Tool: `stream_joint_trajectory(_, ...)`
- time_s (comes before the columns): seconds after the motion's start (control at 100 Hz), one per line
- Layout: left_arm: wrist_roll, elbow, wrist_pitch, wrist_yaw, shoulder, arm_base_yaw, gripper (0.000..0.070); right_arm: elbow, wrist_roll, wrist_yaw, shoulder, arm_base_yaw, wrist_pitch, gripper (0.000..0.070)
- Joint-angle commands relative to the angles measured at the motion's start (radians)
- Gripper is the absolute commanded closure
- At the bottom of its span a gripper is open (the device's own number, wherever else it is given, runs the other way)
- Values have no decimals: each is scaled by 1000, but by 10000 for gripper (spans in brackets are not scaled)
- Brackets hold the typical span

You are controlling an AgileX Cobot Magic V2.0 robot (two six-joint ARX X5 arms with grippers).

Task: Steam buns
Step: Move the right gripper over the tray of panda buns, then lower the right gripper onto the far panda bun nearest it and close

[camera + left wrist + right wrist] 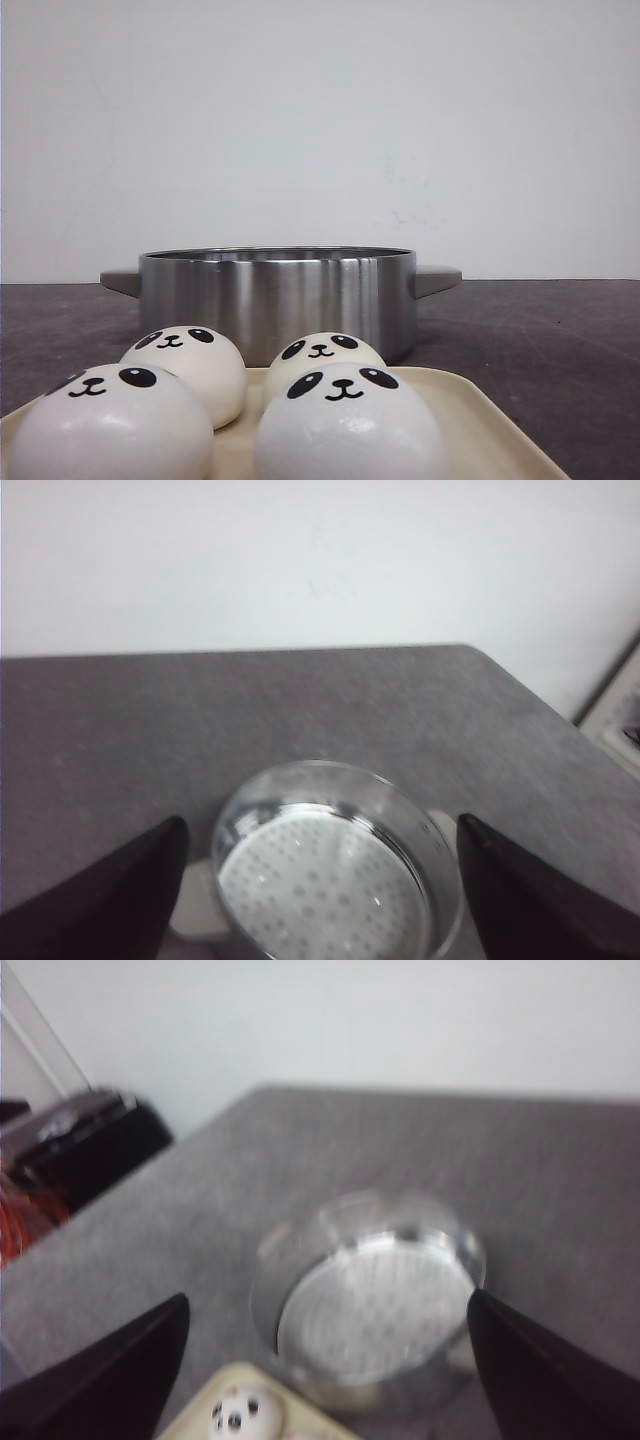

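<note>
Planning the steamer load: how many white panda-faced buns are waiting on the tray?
4, all on the cream tray: front-left bun, front-right bun, back-left bun, back-right bun. None apparently hidden.

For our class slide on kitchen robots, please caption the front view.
Four panda-faced buns on a cream tray before an open steel steamer pot.

The pot's [278, 300] mouth stands open; buns [345, 425] crowd the tray [480, 425].
</note>
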Motion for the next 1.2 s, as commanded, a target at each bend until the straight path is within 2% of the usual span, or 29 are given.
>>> stream_joint_trajectory(0.0,16,22,-8,-1,10,-17,184,16,23,113,29,112,-17,137)
stream_joint_trajectory(0.09,17,22,-29,-13,16,-39,184,16,61,256,90,284,-50,137)
stream_joint_trajectory(0.19,16,22,-40,-22,18,-59,184,17,153,402,182,457,-63,137)
stream_joint_trajectory(0.27,15,22,-41,-24,18,-77,184,19,238,470,262,555,-61,137)
stream_joint_trajectory(0.4,16,22,-51,-24,12,-109,184,22,406,448,389,637,-61,137)
stream_joint_trajectory(0.5,16,22,-68,-27,6,-132,184,22,460,415,483,665,-61,137)
stream_joint_trajectory(0.95,16,22,-98,-35,-1,-195,184,43,465,407,798,663,5,137)
stream_joint_trajectory(1.19,16,22,-100,-35,-1,-200,184,98,463,501,908,644,3,138)
